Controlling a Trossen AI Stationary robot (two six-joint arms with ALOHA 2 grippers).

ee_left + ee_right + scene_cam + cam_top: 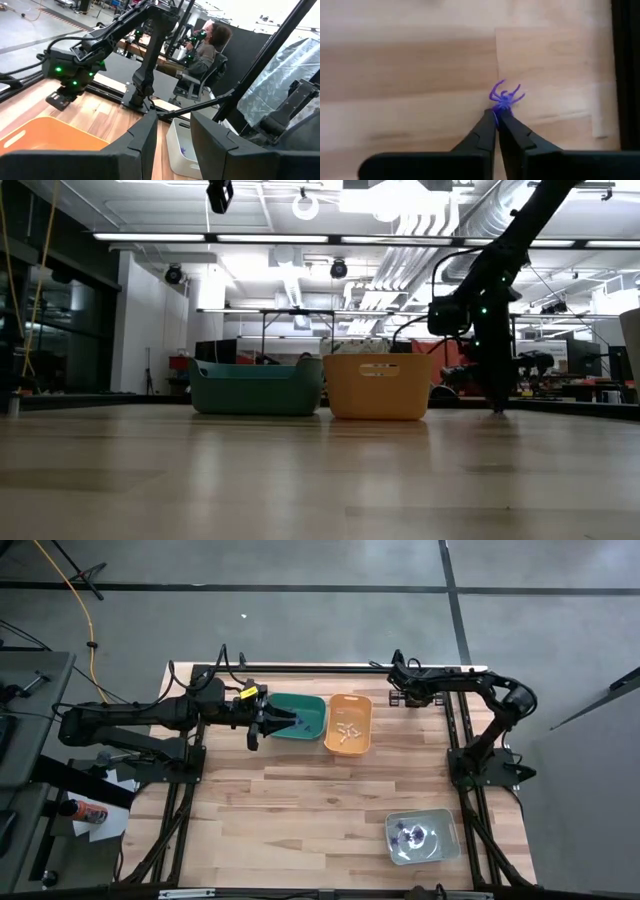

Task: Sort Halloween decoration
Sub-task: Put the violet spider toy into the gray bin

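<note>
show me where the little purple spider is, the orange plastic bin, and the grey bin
small purple plastic spider [504, 96]: right wrist view, on its body.
orange plastic bin [364, 726]: high view, on its right rim.
grey plastic bin [447, 838]: high view, on its right wall.

Pale wood-plank surface [300, 810] carried a green bin [305, 716] touching an orange bin [349, 724] at the far edge, a grey bin [421, 837] nearer, and a purple spider [504, 96] between the right gripper's fingertips.

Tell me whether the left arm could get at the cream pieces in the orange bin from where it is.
Probably yes. The left end effector hangs over the green bin, beside the open-topped orange bin; nothing covers the cream pieces.
</note>
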